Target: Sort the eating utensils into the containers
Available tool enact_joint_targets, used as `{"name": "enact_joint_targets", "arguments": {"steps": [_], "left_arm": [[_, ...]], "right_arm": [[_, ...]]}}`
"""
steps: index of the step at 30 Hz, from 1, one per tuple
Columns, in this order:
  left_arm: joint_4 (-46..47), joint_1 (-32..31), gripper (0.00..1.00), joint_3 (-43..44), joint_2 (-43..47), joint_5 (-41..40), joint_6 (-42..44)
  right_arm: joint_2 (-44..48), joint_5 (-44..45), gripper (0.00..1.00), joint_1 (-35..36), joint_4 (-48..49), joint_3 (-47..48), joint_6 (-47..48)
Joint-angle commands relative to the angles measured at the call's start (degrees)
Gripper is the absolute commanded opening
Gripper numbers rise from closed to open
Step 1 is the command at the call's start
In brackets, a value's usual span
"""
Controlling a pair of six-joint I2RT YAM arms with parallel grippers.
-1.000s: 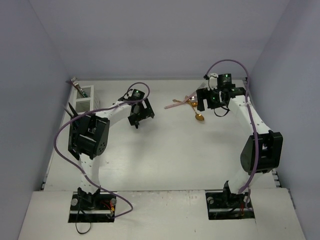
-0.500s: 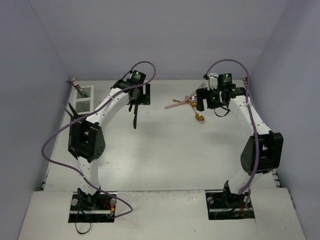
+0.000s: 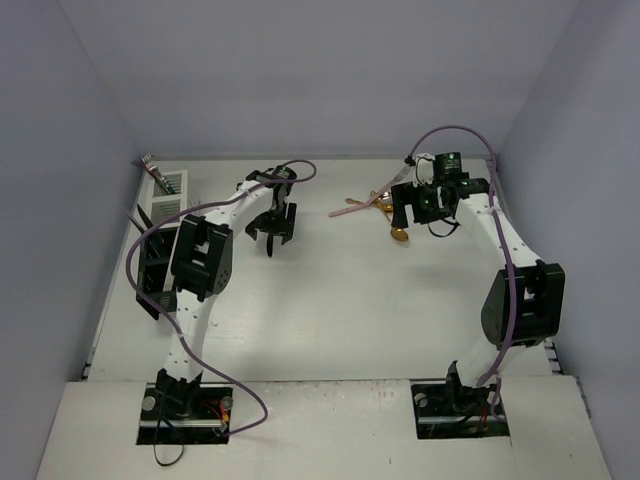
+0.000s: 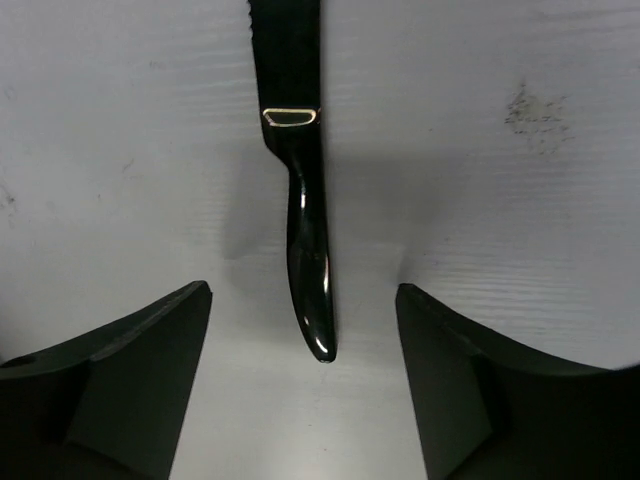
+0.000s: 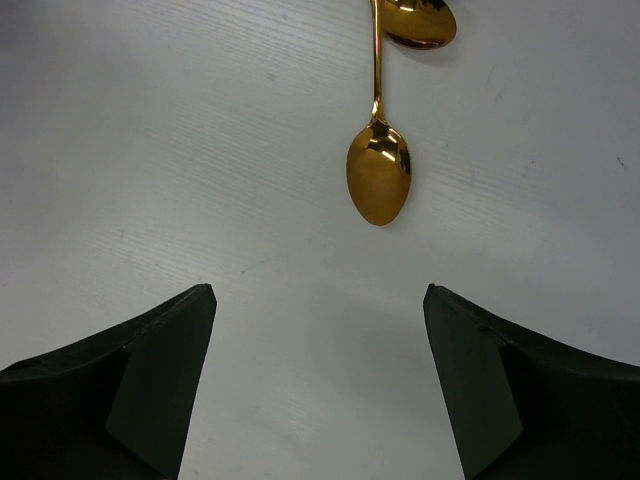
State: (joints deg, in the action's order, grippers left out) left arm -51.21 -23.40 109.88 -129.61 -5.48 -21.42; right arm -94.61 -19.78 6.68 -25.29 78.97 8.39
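**Both claws open over loose cutlery**

The left claw (image 4: pixel 302 295) has its fingers apart, straddling the rounded handle end of a glossy black serrated knife (image 4: pixel 298 190) without touching it. The knife lies flat on the white desk (image 3: pixel 340 310), blade pointing away. The right claw (image 5: pixel 319 295) is likewise spread and holds nothing. A polished gold spoon (image 5: pixel 379 180) lies just ahead of it, bowl nearest — a second gold spoon (image 5: pixel 420 20) rests against its handle. The white slotted caddy (image 3: pixel 170 195) and the longer black caddy (image 3: pixel 150 270) sit at the desk's left edge — well apart from both items.
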Motion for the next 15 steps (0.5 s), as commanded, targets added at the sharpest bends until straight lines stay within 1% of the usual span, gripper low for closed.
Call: {"name": "enact_joint_targets", "arguments": {"steps": [1, 4, 5, 6, 9, 15], "left_arm": [[-0.73, 0.49, 0.62, 6.25, 1.25, 2.39, 1.2], [-0.73, 1.0, 0.49, 6.4, -0.34, 4.12, 1.03], [-0.66, 1.22, 0.43, 6.4, -1.16, 5.02, 1.11], [-0.65, 1.55, 0.41, 6.46, -1.97, 5.36, 1.23], [-0.56, 2.39, 0.39, 6.93, -3.63, 7.48, 1.47], [-0.38, 3.35, 0.39, 9.6, -5.96, 8.32, 2.31]], "right_arm": [[3.02, -0.24, 0.83, -0.51, 0.68, 0.04, 1.04], [3.03, 0.18, 0.83, -0.52, 0.68, 0.04, 1.37], [3.03, 0.18, 0.83, -0.52, 0.68, 0.04, 1.45], [3.03, 0.24, 0.83, -0.52, 0.68, 0.04, 1.52], [2.94, 0.27, 0.83, -0.7, 0.59, 0.13, 1.63], [2.67, 0.06, 0.83, -0.7, 0.5, 0.24, 1.61]]}}
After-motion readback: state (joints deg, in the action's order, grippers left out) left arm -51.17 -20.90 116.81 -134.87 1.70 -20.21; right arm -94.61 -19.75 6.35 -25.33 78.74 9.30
